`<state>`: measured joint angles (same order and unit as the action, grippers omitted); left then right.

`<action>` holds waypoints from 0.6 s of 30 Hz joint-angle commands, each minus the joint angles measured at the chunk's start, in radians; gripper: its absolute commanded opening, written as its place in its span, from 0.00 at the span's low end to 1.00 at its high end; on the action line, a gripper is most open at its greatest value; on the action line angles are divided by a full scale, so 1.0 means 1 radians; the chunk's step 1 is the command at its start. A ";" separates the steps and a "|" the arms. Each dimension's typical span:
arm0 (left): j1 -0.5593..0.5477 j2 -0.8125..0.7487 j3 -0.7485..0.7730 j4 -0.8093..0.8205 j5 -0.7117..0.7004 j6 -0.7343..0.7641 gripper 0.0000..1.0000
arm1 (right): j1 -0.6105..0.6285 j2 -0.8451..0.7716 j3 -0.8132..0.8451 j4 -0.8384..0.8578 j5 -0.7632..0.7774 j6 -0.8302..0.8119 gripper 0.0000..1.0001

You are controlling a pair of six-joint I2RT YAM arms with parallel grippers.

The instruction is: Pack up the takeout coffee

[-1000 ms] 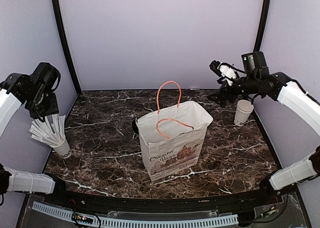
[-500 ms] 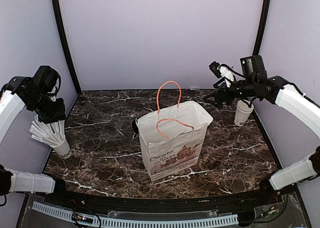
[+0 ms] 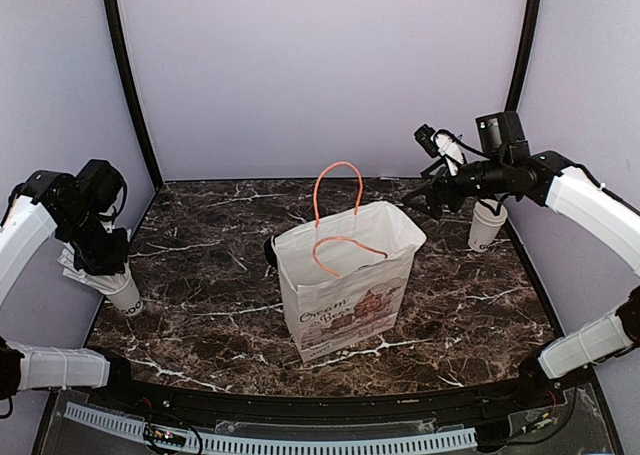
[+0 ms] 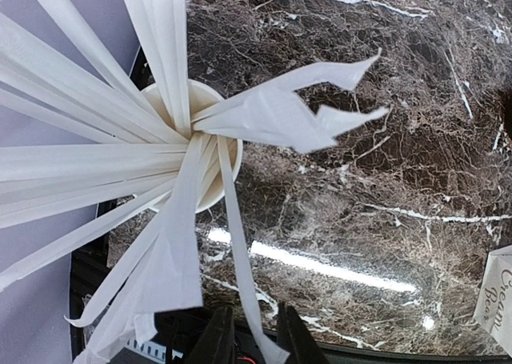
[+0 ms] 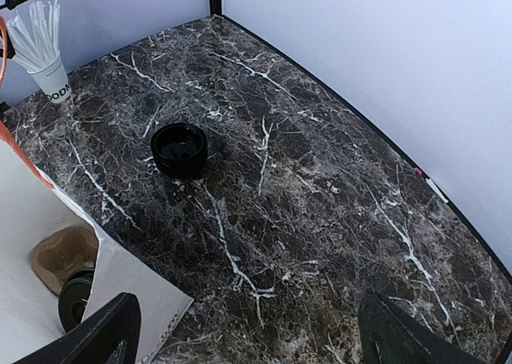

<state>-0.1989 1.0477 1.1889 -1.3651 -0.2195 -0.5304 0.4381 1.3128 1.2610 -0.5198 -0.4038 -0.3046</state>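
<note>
The takeout coffee shows only as a round black lid (image 5: 76,300) inside the white paper bag (image 3: 345,275), next to a brown cardboard holder (image 5: 64,256); its cup body is hidden. My right gripper (image 3: 425,190) is open and empty, high over the back right of the table, its fingers wide apart in the right wrist view (image 5: 248,332). My left gripper (image 3: 100,260) is low over the white cup with white straws (image 3: 122,293). In the left wrist view its fingers (image 4: 214,342) stand a narrow gap apart with one straw (image 4: 240,276) passing between them.
A loose black lid (image 5: 179,148) lies on the marble table behind the bag. A white cup without a lid (image 3: 487,225) stands at the right edge. The bag's orange handles (image 3: 335,175) stick up. Walls close the back and sides.
My left gripper has come down from above the straws to just over the straw cup. My right gripper has shifted slightly left towards the bag.
</note>
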 commanded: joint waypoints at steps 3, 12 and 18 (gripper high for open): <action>0.006 0.019 0.015 0.017 -0.073 0.010 0.19 | -0.004 -0.012 -0.003 0.026 -0.031 0.016 0.96; 0.006 0.066 0.032 0.059 -0.110 0.035 0.07 | -0.004 -0.024 -0.031 0.032 -0.034 0.015 0.96; 0.006 0.072 0.079 0.026 -0.117 0.053 0.00 | -0.003 -0.017 -0.036 0.037 -0.041 0.016 0.95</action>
<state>-0.1989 1.1206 1.2045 -1.3109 -0.3149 -0.4973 0.4381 1.3102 1.2354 -0.5179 -0.4267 -0.2974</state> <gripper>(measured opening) 0.011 0.953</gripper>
